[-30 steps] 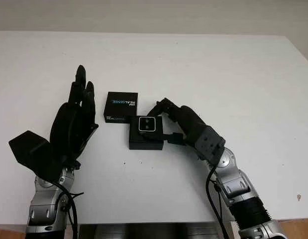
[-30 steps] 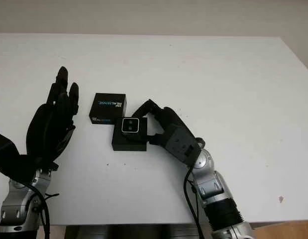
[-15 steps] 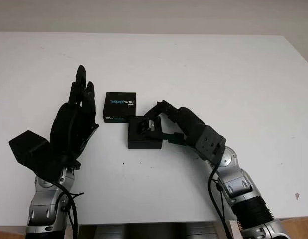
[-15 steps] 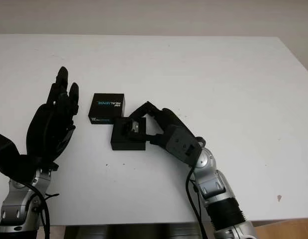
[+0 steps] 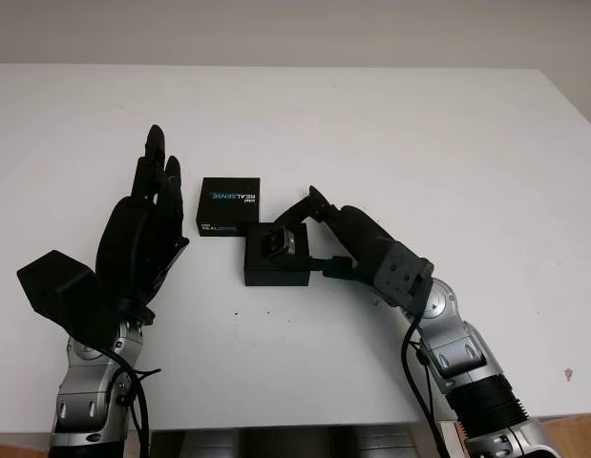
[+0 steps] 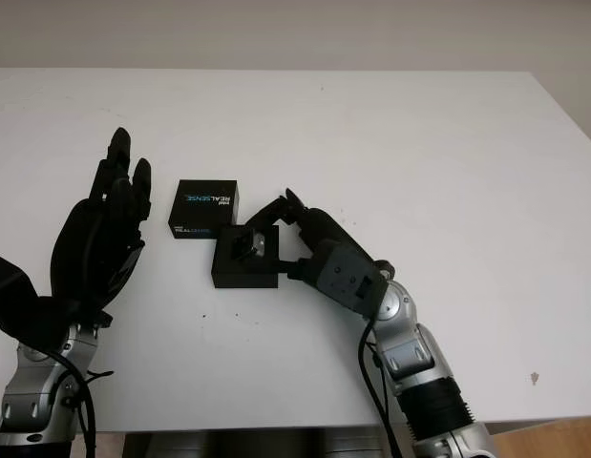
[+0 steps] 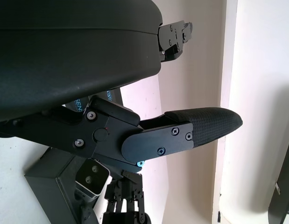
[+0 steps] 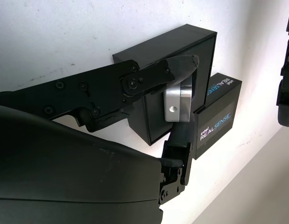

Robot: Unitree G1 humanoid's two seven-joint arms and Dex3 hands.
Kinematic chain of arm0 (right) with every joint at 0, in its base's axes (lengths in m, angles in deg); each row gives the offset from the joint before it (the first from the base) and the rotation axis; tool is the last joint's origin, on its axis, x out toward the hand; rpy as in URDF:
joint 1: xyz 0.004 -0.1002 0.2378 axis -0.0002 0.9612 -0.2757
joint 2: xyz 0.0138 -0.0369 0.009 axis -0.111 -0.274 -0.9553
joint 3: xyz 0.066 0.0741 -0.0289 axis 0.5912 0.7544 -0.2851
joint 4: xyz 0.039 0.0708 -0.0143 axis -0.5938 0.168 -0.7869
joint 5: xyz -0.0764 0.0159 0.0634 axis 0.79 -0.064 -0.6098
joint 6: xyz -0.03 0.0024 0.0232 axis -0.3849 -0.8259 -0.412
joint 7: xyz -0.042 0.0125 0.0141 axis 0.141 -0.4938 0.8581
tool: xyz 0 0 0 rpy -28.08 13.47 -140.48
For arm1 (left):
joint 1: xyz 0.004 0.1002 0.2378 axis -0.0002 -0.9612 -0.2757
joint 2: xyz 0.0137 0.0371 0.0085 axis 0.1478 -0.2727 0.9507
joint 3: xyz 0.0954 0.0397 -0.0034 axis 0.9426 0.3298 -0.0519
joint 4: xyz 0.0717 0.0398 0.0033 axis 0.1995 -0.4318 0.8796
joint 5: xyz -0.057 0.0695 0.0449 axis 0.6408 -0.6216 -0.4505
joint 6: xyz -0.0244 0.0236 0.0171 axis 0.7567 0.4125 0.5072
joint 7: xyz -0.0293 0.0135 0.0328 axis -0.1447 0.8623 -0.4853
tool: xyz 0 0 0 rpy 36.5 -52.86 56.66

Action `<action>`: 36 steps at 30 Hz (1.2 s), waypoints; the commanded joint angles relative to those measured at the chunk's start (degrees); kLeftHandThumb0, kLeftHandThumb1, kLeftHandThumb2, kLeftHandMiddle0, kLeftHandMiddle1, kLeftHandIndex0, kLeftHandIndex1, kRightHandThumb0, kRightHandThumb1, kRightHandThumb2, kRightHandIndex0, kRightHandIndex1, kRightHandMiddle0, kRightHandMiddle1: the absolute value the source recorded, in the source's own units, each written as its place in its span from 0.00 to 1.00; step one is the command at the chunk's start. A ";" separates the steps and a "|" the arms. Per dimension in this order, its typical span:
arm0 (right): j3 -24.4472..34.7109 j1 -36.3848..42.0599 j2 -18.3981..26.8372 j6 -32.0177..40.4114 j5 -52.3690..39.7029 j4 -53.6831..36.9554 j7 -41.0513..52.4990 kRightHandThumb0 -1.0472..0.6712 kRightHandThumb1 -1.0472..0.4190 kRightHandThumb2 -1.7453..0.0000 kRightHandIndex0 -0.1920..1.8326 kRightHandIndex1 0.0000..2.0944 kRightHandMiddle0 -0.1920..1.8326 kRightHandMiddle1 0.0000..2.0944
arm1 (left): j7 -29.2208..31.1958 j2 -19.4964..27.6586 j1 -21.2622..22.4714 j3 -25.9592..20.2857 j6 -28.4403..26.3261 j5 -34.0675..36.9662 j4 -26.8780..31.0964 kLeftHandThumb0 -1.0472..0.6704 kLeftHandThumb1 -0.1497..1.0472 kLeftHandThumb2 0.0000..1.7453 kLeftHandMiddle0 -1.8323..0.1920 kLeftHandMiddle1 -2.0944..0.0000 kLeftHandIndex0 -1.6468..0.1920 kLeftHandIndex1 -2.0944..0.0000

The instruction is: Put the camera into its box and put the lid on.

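The open black camera box (image 5: 276, 270) lies at the table's middle. A small silver camera (image 5: 279, 240) sits tilted on its back part, lens side facing up and left. My right hand (image 5: 297, 225) reaches in from the right and is partly open around the camera (image 8: 178, 100), one finger over it and another under it. The black lid (image 5: 229, 204), printed REALSENSE, lies flat just behind and left of the box, touching its corner. My left hand (image 5: 145, 232) is open and raised upright left of the lid, apart from it.
The white table (image 5: 419, 143) spreads wide behind and to the right. Its front edge runs close under both forearms. The right edge of the table shows at the far right.
The camera went from lying flat, lens up, to tipped on edge in the box. My right hand's fingers have spread wider. The left hand has not moved.
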 commanded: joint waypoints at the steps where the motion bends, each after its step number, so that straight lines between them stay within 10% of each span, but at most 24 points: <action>1: 0.52 0.26 0.26 0.56 0.15 -0.70 -0.73 0.25 0.05 0.97 0.02 0.02 0.09 0.19 | 0.13 0.05 -0.76 -0.08 0.48 -0.06 0.80 0.13 1.00 0.36 1.00 1.00 1.00 1.00; 12: 1.42 1.22 0.41 -10.11 8.62 -7.25 -16.10 0.27 0.11 0.97 0.24 0.10 0.13 0.39 | 0.10 0.34 -0.98 -0.19 -0.16 0.00 1.37 0.13 1.00 0.37 1.00 1.00 1.00 1.00; 36: -2.88 3.67 5.28 -10.96 22.87 -10.82 -13.71 0.25 0.08 0.97 0.27 0.15 0.20 0.47 | 0.14 0.57 -0.85 -0.35 -1.15 0.04 1.92 0.12 1.00 0.36 1.00 1.00 1.00 1.00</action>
